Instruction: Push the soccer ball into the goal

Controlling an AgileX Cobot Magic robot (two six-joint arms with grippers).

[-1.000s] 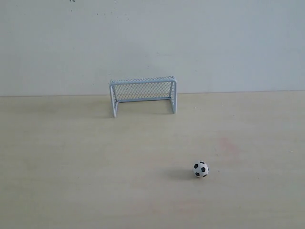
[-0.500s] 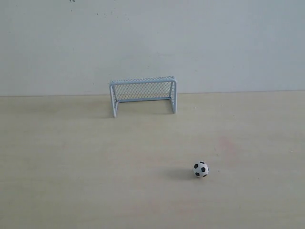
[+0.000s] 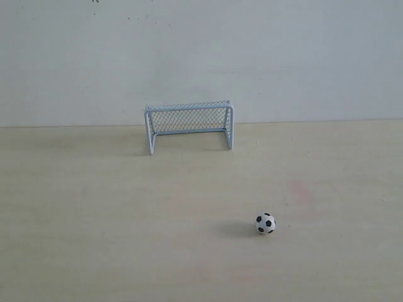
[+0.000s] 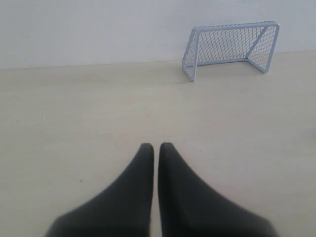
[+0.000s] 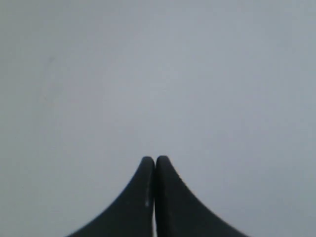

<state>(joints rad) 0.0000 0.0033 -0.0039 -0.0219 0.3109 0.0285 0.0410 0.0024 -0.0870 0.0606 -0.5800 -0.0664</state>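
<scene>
**On the worktop: ball short of the goal, both grippers closed**

Across the pale worktop [image 3: 94, 239] almost everything is bare. The goal [image 3: 189, 119] stands at the far edge, about midway along it and close against the wall. Its open mouth faces the near edge, which looks meant to let a ball roll straight in from the front.

Neither arm shows in the exterior view. The left gripper [image 4: 156, 148] hangs over bare worktop with its two dark fingers pressed together and nothing between them. The goal stands well ahead of it and off to one side. The right gripper [image 5: 155, 160] also has its fingers together and empty, and it faces only a blank grey surface. Closed fingers probably serve as one blunt pusher, since a grasp is not called for.

The soccer ball [image 3: 265, 223] rests toward the near edge, right of centre and well apart from the goal. It lies beyond the line of the right post, so the push likely has to angle toward the far left. The right arm seems nearer, though no contact has been made.
</scene>
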